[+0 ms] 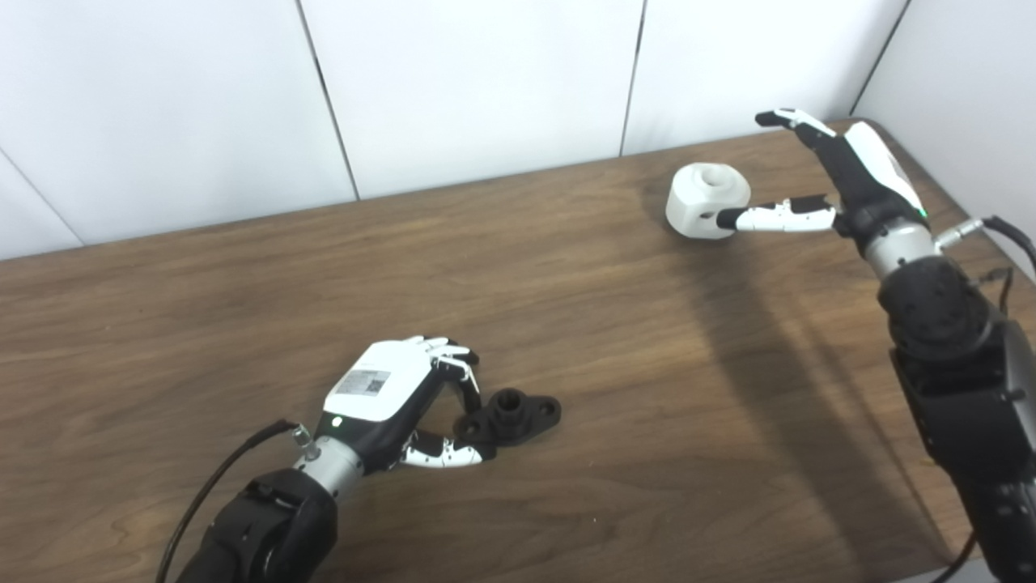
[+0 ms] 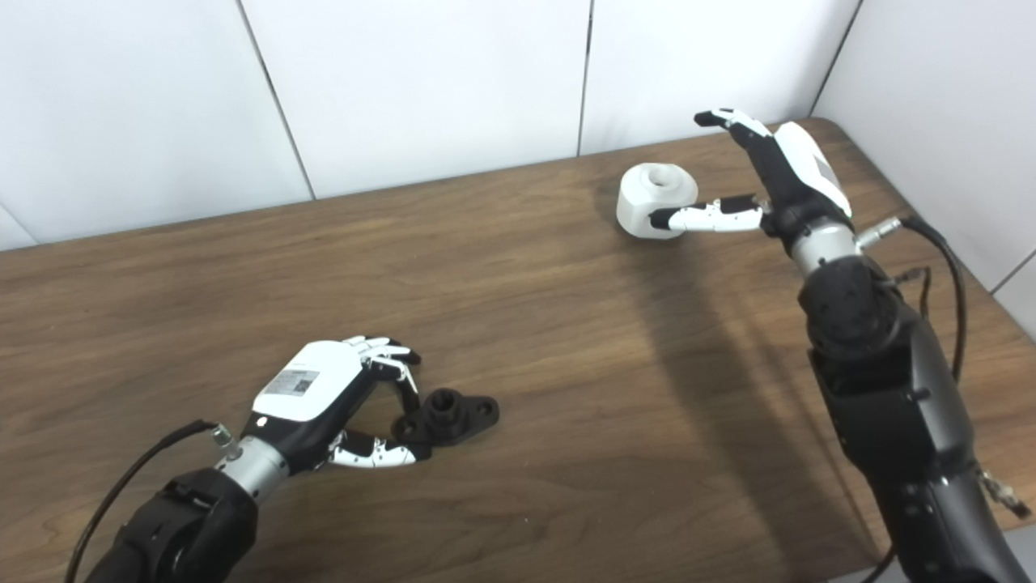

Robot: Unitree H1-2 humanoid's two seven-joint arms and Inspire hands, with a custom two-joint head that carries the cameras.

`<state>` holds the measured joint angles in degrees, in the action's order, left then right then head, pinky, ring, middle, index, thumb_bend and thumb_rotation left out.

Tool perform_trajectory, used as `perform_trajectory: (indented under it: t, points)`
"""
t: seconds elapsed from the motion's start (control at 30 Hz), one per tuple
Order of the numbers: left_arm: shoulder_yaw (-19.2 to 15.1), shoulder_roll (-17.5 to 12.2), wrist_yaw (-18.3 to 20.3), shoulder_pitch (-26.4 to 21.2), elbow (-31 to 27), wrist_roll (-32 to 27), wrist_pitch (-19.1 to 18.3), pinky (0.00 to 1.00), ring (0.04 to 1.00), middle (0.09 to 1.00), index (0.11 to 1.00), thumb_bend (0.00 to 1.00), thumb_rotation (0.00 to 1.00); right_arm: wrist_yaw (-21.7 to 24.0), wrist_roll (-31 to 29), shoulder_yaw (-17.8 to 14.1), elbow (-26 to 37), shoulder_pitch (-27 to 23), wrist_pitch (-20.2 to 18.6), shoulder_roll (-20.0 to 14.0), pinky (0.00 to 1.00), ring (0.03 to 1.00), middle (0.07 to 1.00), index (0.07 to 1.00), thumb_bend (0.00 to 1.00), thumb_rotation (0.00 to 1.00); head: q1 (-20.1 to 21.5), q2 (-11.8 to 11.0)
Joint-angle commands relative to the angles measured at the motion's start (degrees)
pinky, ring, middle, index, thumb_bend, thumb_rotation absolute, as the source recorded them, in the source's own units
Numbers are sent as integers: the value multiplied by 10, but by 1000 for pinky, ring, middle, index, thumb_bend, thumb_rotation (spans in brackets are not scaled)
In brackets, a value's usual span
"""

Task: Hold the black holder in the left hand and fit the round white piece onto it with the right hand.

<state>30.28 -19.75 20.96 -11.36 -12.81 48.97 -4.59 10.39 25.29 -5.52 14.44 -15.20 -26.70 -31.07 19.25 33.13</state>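
Observation:
The black holder (image 1: 514,414), a small flanged base with a short upright tube, lies on the brown table (image 1: 566,283) near the front left. My left hand (image 1: 396,405) is beside its left end, with fingers and thumb pinched on the left flange. The round white piece (image 1: 708,198), a squat cylinder with a hollow top, stands at the back right. My right hand (image 1: 850,174) is open just to its right. Its thumb tip touches the piece's near side and its fingers are stretched up and back, off the piece.
White wall panels (image 1: 486,81) run close behind the table's back edge and along its right side. The table's right edge (image 1: 955,210) lies to the right of my right forearm. Cables hang from both wrists.

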Motion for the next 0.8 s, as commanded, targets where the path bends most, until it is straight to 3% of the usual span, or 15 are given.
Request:
perform_trajectory:
  t: [0.0, 0.23, 0.47, 0.6, 0.77]
  points:
    - [9, -37, 47, 36, 24, 8, -3, 909, 886, 806, 489, 515, 52, -5, 7, -1, -11, -33, 7, -22, 946, 970, 943, 846, 860, 357, 0, -6]
    - [8, -35, 43, 41, 26, 14, 3, 908, 887, 809, 489, 516, 53, -2, 20, 23, -83, -72, 12, -30, 922, 970, 941, 845, 864, 328, -4, -20]
    - [11, -29, 39, 45, 37, 25, 2, 908, 883, 810, 490, 516, 53, -15, 21, 44, -174, -106, 48, -35, 895, 975, 943, 844, 883, 311, -9, -39]
    - [12, -28, 41, 46, 37, 28, -2, 913, 882, 812, 490, 515, 53, -19, 24, 54, -212, -119, 64, -40, 876, 963, 933, 841, 899, 302, -12, -41]
    - [13, -28, 40, 47, 38, 28, -1, 913, 884, 813, 490, 515, 52, -12, 30, 69, -237, -130, 58, -45, 878, 967, 929, 849, 900, 292, -12, -41]
